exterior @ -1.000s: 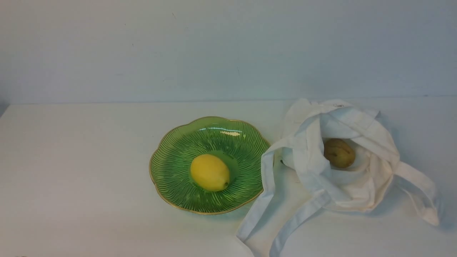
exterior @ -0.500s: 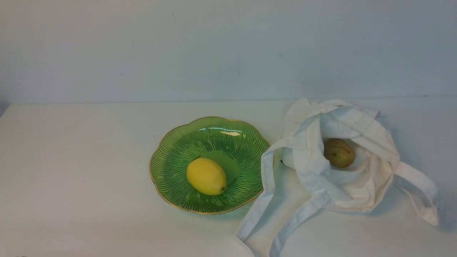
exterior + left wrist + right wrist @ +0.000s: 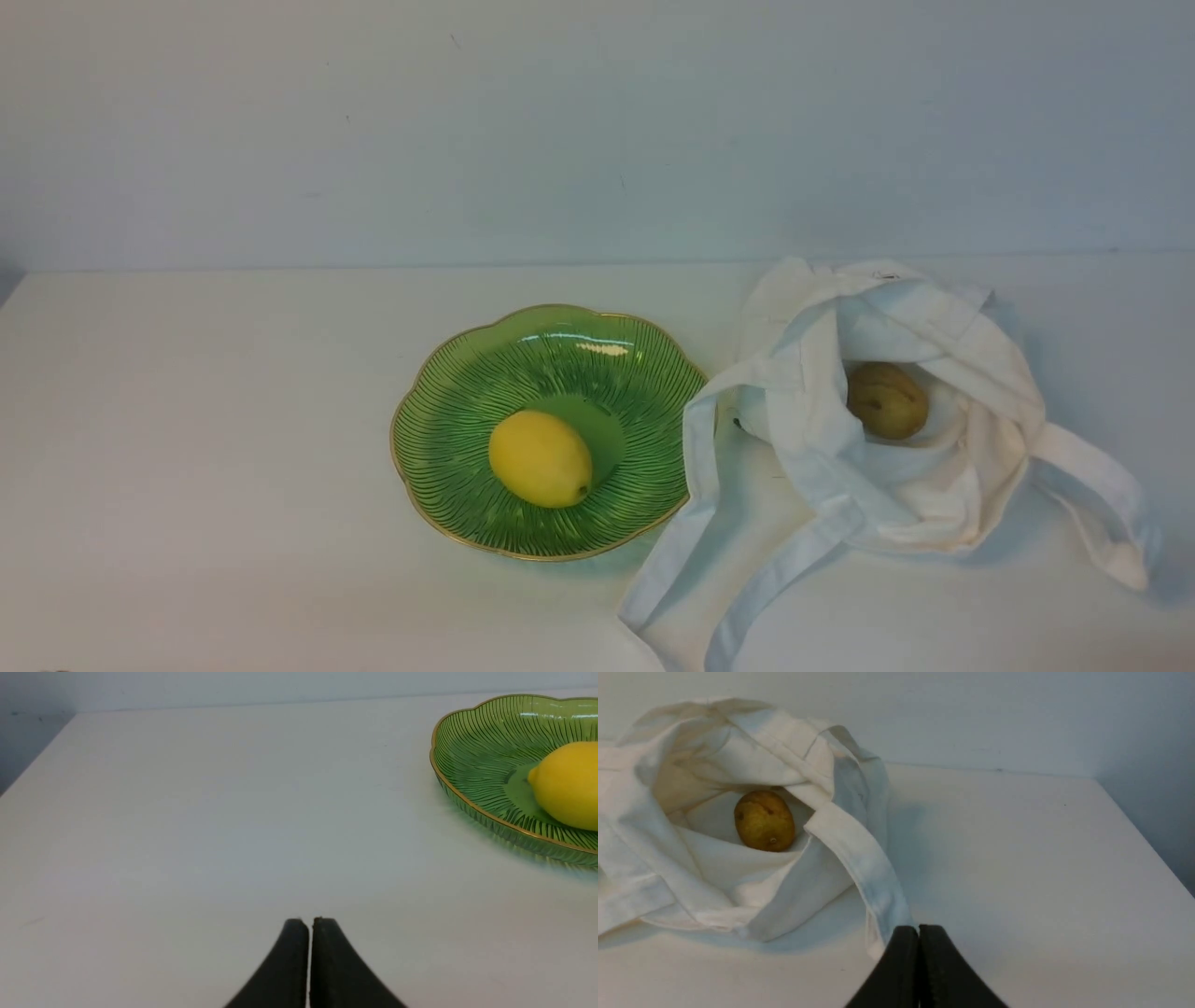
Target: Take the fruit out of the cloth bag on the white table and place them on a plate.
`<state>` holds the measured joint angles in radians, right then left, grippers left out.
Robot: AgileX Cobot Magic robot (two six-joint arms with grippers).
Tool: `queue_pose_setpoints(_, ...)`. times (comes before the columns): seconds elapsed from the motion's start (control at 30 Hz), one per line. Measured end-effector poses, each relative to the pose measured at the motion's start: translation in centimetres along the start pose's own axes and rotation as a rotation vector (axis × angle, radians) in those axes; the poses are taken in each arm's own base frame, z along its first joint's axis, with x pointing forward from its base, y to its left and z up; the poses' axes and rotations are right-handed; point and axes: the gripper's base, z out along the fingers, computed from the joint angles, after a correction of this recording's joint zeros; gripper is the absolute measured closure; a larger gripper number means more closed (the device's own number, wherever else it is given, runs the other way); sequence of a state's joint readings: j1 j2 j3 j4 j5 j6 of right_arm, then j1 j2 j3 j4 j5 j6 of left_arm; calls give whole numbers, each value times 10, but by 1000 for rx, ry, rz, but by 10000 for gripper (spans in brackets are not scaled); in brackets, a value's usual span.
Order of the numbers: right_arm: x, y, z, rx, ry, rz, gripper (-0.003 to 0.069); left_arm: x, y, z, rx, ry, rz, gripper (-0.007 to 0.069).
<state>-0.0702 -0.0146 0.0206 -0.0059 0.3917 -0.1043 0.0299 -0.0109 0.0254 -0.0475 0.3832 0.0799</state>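
Black and pressed tip to tip, the left gripper (image 3: pixel 310 921) hangs over bare white table (image 3: pixel 187 420), holding nothing, with the plate well off to one side of it in its wrist view. Going rightward across the front view, the green glass plate (image 3: pixel 448 429) sits near the middle of the tabletop, translucent, with dark ribbed lines fanning out from a flat round centre and a thin scalloped gold rim. On it lies the lemon (image 3: pixel 541 458), bright yellow, oval and smooth, resting on the near left part of the centre with its nub end turned toward the lower right. A second ago the lemon lay slightly farther right and farther back on the plate; it has since rolled a little leftward and looks settled, matching its spot of half a second ago. Just right of the plate, one long flat strap touching or nearly touching its rim, slumps the white cloth bag (image 3: pixel 971 467), crumpled, its mouth gaping toward the camera. Inside that opening rests the brownish fruit (image 3: pixel 887 400), dull yellow-brown, rounded, with dark specks, unchanged in place. The right gripper (image 3: pixel 919 928), also black, has its tips closed together and empty, sitting just beside the bag's outer strap above the table.
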Motion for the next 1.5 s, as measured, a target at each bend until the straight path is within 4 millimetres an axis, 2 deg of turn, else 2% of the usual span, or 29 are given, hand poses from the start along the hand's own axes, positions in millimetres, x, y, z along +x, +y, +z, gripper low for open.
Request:
queue_pose_setpoints(0.27, -1, 4, 0, -74, -10, -16, 671, 0, 0, 0, 0, 0, 0, 632)
queue_pose_setpoints(1.5, -1, 4, 0, -78, -10, -15, 671, 0, 0, 0, 0, 0, 0, 632)
